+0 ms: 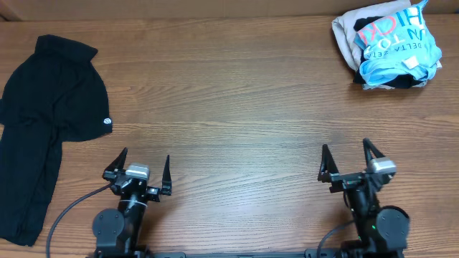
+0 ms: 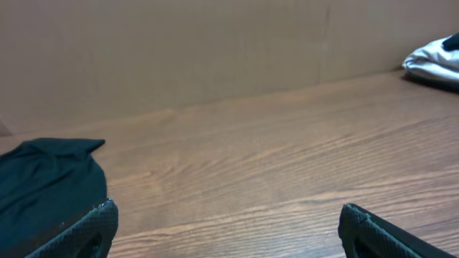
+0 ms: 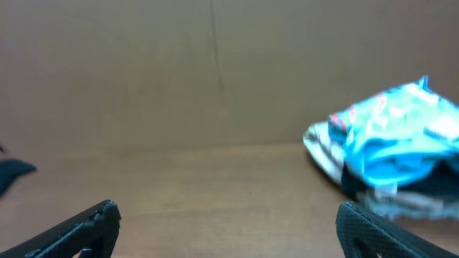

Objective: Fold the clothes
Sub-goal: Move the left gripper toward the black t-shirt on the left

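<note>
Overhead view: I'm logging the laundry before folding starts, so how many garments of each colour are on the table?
Black shirt: 1
Light-blue-and-white garment: 1
Beige garment: 1
Total: 3; dark fabric beneath those two may be a fourth.

One black shirt (image 1: 50, 107) at the left of the single bench (image 1: 237, 93). One heap at the far right, three pieces countable in it: one light-blue-and-white garment (image 1: 398, 43), one beige garment (image 1: 346, 32), one dark piece (image 1: 391, 82) underneath. Two pincers in all, left pincer (image 1: 145, 154) and right pincer (image 1: 345, 145), two fingers apiece.
</note>
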You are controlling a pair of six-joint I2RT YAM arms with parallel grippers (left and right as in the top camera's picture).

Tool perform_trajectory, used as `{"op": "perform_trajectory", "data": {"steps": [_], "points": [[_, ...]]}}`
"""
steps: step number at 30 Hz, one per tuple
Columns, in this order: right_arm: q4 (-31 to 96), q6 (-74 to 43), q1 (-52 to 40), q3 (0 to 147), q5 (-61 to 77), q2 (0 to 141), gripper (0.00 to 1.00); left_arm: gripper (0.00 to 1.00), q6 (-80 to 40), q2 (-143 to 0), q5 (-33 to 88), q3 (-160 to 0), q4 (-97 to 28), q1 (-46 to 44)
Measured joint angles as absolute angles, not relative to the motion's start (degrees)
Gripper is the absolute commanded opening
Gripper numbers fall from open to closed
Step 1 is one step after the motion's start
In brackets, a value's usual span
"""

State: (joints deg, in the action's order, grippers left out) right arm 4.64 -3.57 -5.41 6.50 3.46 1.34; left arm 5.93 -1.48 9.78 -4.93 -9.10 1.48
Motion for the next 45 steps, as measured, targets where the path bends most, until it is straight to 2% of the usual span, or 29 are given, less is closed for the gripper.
{"op": "perform_trajectory", "data": {"steps": [6, 10, 23, 27, 33, 40, 45], "points": [[10.48, -4.32, -5.41, 20.43, 5.93, 8.75, 1.0, 1.0, 5.89, -9.76, 9.32, -19.03, -17.1, 1.48], [16.12, -4.38, -5.41, 29.36, 6.9, 17.34, 1.0, 1.0, 5.89, -20.8, 9.13, -30.63, -23.2, 1.48], [51.07, -4.47, -5.41, 65.32, 5.65, 55.9, 1.0, 1.0, 2.83, -60.14, 12.25, -72.95, -54.28, 1.48], [52.99, -4.47, -5.39, 71.31, 4.21, 65.67, 1.0, 1.0, 2.83, -67.92, 11.84, -76.14, -54.46, 1.48], [52.45, -4.47, -5.39, 71.94, 4.51, 76.95, 1.0, 1.0, 2.02, -81.25, 11.03, -76.18, -52.82, 1.48], [52.58, -4.51, -5.41, 71.94, 6.74, 84.47, 0.91, 1.0, 2.09, -93.8, 3.95, -76.18, -48.58, 2.81], [52.51, -4.49, -5.41, 71.94, 8.49, 86.21, 0.88, 1.0, 2.92, -102.61, -0.82, -76.18, -43.94, 7.27]]}}
